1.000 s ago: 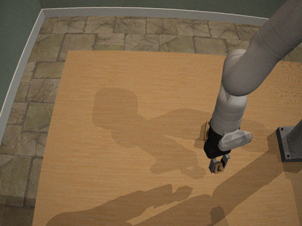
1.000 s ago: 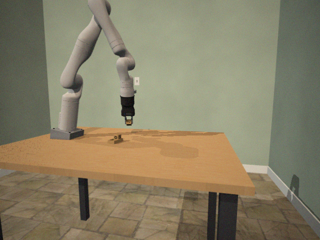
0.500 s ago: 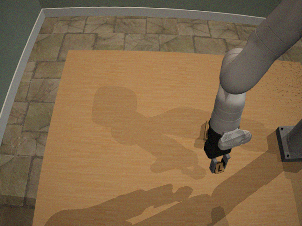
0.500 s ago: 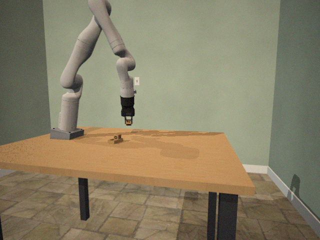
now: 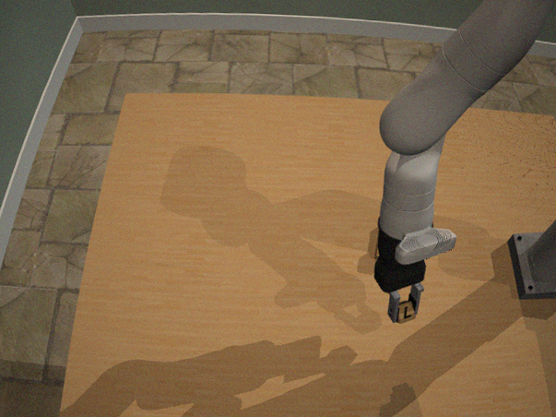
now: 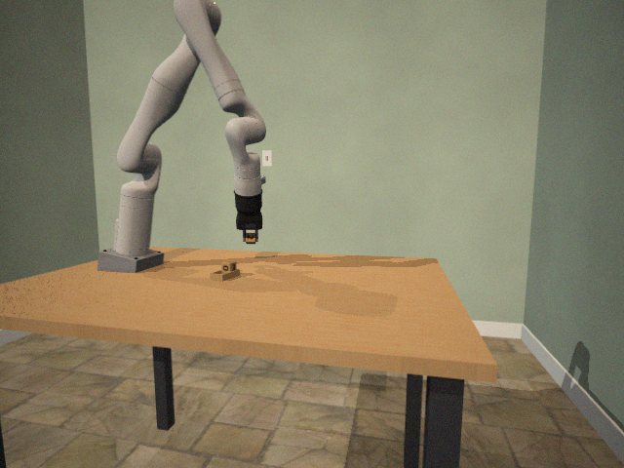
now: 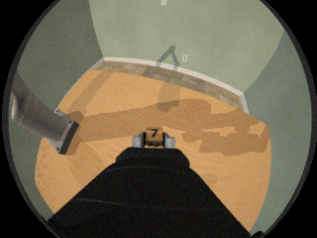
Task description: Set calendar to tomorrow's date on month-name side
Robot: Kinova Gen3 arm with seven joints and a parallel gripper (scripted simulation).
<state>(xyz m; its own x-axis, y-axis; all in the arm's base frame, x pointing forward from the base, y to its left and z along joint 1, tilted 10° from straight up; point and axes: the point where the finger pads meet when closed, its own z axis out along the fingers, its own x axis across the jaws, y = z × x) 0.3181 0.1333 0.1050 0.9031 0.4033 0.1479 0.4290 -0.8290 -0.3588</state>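
Observation:
My gripper is shut on a small wooden number cube and holds it well above the table. The same gripper shows in the exterior view, with the cube between its fingers. In the wrist view the cube shows a dark digit that looks like a 7. The wooden tray lies flat on the table, below and to the left of the gripper. A second cube stands in the tray at its right end. In the overhead view the arm hides nearly all of the tray.
The arm's grey base is bolted to the table at the back left, close to the tray. Its corner also shows in the overhead view. The table edges are far from the gripper.

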